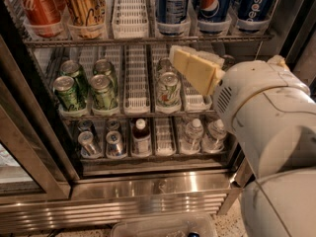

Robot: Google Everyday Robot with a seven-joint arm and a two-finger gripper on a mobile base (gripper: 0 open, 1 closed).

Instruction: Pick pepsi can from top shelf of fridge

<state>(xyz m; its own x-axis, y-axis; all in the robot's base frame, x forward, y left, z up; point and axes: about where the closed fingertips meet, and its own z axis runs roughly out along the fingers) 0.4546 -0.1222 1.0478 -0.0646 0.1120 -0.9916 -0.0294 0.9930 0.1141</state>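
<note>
The gripper is hovering centre-right before the middle rack of the fridge, jaws' opening impossible to tell; the pepsi can is standing upper right on the top shelf.

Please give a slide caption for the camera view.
The gripper hovers before the middle rack, below the pepsi can on the fridge's top shelf.

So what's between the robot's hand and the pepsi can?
Only the top shelf front edge, seen in the camera view. The hand sits below the pepsi can, left of it.
</note>
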